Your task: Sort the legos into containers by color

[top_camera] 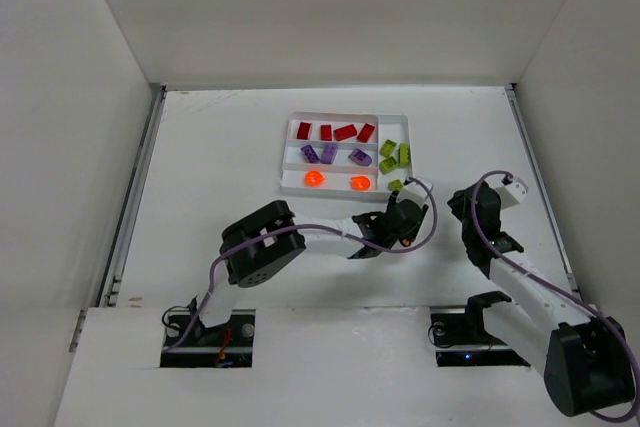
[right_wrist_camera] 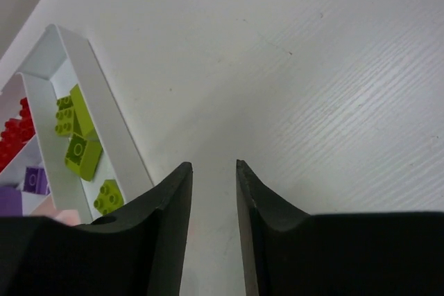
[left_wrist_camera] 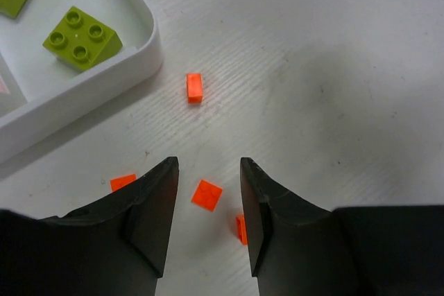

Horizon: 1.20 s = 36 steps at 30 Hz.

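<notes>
The white tray point(top_camera: 340, 115) holds red legos point(top_camera: 335, 131) in its far slot, purple legos point(top_camera: 330, 154) in the middle slot, orange legos point(top_camera: 314, 178) in the near slot and yellow-green legos point(top_camera: 394, 155) in the crosswise slot. Just off the tray's near right corner point(left_wrist_camera: 104, 77), several tiny orange legos lie on the table. One flat orange lego point(left_wrist_camera: 207, 194) lies between the tips of my open left gripper point(left_wrist_camera: 208, 168), untouched. Another orange lego point(left_wrist_camera: 195, 88) lies ahead of it. My right gripper point(right_wrist_camera: 212, 166) hangs open and empty, right of the tray point(right_wrist_camera: 114, 133).
White walls close in the table on the left, back and right. The left arm stretches across the table's middle, its wrist point(top_camera: 400, 222) close to the right arm's wrist point(top_camera: 480, 212). A yellow-green brick point(left_wrist_camera: 82, 36) sits in the tray's corner beside the left gripper.
</notes>
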Available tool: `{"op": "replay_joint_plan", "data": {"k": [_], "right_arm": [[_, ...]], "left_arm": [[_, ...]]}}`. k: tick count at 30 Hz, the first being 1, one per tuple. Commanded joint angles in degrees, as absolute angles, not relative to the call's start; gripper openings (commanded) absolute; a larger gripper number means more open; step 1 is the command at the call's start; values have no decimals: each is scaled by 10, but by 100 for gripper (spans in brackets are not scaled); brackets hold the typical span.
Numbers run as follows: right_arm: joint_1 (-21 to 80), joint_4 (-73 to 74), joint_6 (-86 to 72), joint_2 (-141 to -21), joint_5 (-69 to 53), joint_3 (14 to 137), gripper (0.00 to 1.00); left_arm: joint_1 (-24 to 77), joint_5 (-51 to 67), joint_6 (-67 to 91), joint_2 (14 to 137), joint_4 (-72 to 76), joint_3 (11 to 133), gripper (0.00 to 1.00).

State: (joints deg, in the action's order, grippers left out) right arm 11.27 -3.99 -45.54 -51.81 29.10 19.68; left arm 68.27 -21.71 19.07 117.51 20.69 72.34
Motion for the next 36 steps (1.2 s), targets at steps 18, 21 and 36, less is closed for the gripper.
{"op": "replay_joint_plan", "data": {"k": [18,21,36], "right_arm": [[95,-116,-487,-450,243,163,48],[91,-116,-489,-441,243,158,49],[90,-113,-489,-427,240,155,51]], "left_arm": [[646,-242,178,1277,159,874,34],[644,-209,178,1293,163,890,32],[676,-221,191,1155,209,760,11]]}}
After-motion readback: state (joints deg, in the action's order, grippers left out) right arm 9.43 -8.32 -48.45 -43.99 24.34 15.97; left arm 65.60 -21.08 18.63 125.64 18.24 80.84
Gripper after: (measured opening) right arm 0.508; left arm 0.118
